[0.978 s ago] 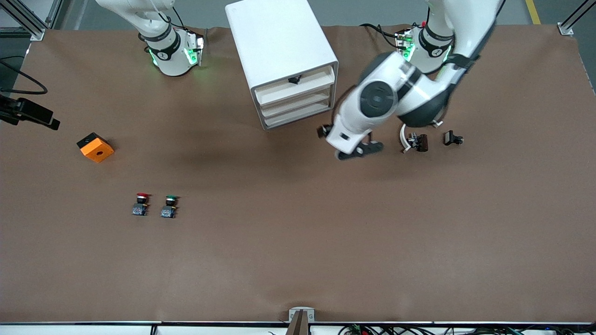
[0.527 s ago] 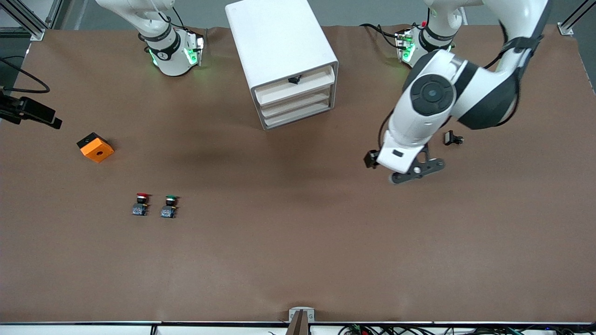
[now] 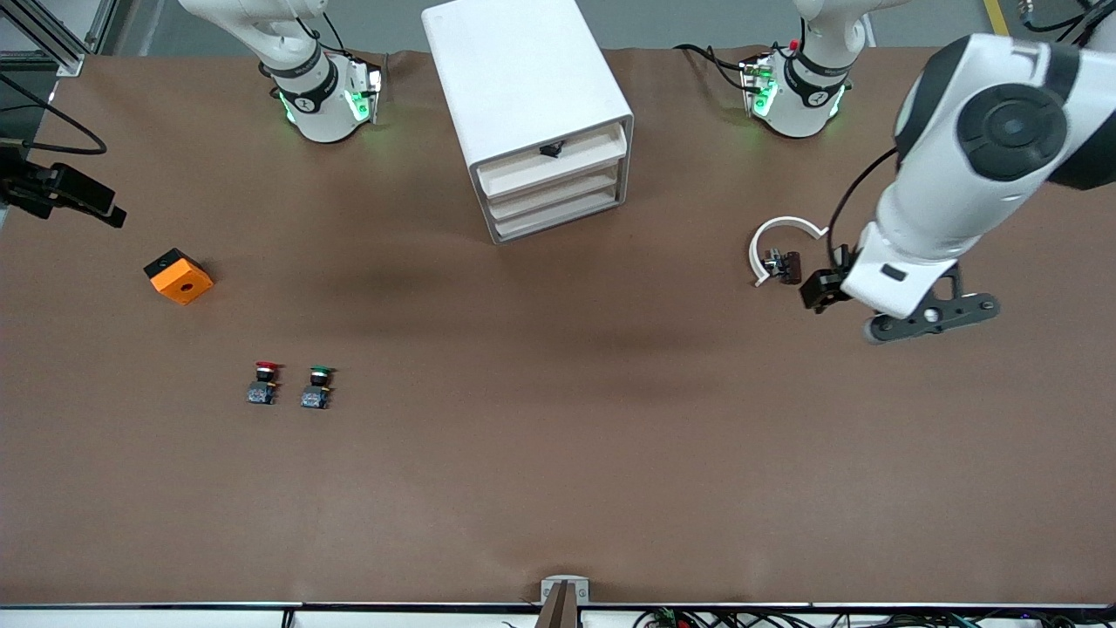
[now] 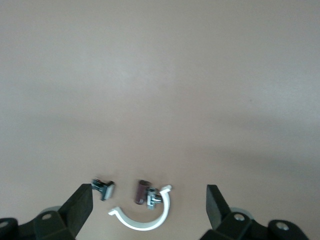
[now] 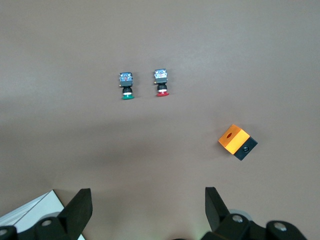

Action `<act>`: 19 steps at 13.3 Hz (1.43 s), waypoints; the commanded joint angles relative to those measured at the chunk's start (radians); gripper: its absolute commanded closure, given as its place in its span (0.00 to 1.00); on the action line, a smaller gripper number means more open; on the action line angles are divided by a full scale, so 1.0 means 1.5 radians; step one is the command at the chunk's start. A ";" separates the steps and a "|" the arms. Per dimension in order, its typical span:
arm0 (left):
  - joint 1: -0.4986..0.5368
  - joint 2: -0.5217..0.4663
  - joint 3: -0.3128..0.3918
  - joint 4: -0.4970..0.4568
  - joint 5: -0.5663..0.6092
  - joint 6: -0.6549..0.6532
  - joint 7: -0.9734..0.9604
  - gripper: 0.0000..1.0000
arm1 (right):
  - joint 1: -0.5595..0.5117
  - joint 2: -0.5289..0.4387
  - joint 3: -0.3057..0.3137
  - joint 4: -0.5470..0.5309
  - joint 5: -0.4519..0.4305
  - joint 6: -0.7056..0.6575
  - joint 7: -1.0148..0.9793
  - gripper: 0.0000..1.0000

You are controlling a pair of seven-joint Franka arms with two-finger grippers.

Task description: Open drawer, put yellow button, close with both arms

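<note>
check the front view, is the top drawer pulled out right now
No, the drawer front sits level with the two below it in the white cabinet.

A robotics lab. Two white Franka arms [image 3: 959,174] with green-lit bases [image 3: 327,105] are bolted at twelve o'clock on a brown-covered table [image 3: 558,488]; aluminium framing [image 3: 52,39] stands at its corners, and cables [image 3: 785,617] trail at six o'clock.

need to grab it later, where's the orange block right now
The orange block lies on the table toward the right arm's end, farther from the front camera than the red button.
</note>
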 commanded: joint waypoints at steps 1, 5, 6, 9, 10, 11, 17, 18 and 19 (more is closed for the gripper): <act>0.044 -0.045 -0.008 -0.009 -0.024 -0.015 0.079 0.00 | 0.009 -0.034 -0.006 -0.036 0.009 0.008 0.020 0.00; 0.115 -0.087 -0.008 -0.019 -0.090 -0.037 0.167 0.00 | 0.006 -0.052 -0.010 -0.061 0.009 0.012 0.017 0.00; 0.125 -0.096 -0.007 -0.020 -0.103 -0.037 0.177 0.00 | 0.006 -0.061 -0.012 -0.070 0.009 0.012 0.017 0.00; 0.118 -0.134 0.016 -0.041 -0.113 -0.034 0.208 0.00 | 0.007 -0.080 -0.012 -0.095 0.009 0.024 0.016 0.00; 0.087 -0.155 0.058 -0.060 -0.135 -0.031 0.209 0.00 | 0.008 -0.081 -0.012 -0.094 0.009 0.024 0.016 0.00; 0.042 -0.172 0.122 -0.075 -0.165 -0.031 0.211 0.00 | 0.010 -0.082 -0.011 -0.094 0.009 0.023 0.016 0.00; -0.158 -0.275 0.338 -0.192 -0.196 0.001 0.230 0.00 | 0.008 -0.084 -0.010 -0.095 0.009 0.024 0.017 0.00; -0.185 -0.298 0.361 -0.217 -0.195 0.015 0.230 0.00 | 0.008 -0.084 -0.010 -0.095 0.009 0.024 0.017 0.00; -0.212 -0.312 0.390 -0.230 -0.195 0.021 0.230 0.00 | 0.008 -0.084 -0.010 -0.095 0.009 0.024 0.017 0.00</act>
